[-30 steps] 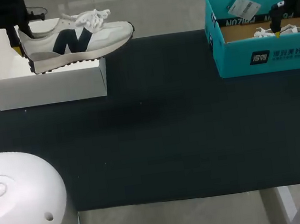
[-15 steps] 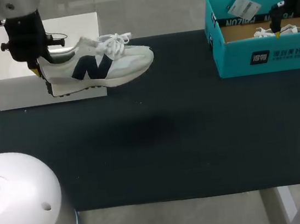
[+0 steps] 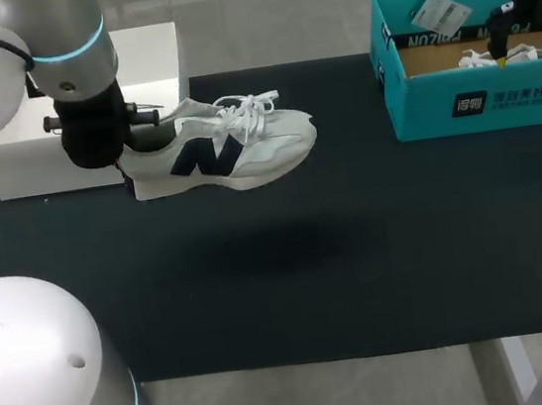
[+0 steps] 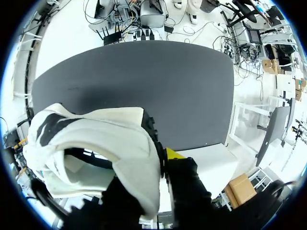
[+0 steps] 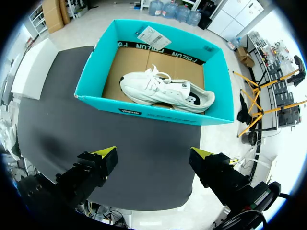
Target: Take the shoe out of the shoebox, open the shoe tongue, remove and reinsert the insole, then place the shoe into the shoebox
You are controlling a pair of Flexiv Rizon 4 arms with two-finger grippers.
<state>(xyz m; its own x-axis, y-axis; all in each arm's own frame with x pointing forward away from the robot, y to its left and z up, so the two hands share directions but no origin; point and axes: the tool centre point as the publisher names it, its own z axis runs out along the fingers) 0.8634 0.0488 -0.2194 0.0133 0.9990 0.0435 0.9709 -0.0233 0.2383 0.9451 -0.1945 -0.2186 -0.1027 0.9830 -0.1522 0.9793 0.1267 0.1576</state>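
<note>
White shoe (image 3: 234, 147) location: suspended over the dark surface (image 3: 293, 289), just off the front corner of the white shoebox (image 3: 16, 166), which it has fully cleared. A soft shadow on the surface beneath it suggests the sole is not touching down. The toe points toward the robot's right and the sole is roughly level.

Left tool (image 4: 160, 165) state: pinching the shoe at the heel collar. In the left wrist view one finger sits inside the opening and the other, showing its yellow tip, presses on the outside of the heel. Reason for this grasp, as a judgement: the heel rim is the stiffest edge available, and holding it leaves the tongue and the insole opening free for the next steps.

Left arm (image 3: 40, 43) pose: enters from the left, with the wrist turned downward directly over the heel. The shoe hangs out sideways from the tool rather than beneath it.

Right tool (image 5: 153, 158) state: fingers spread wide, holding nothing. It hovers above the teal box (image 3: 477, 100), which contains a second shoe (image 5: 165, 91) sitting upright.

Step assessment: removal from the box appears complete; setting the shoe down on the open surface is the likely requirement before the tongue can be opened
</note>
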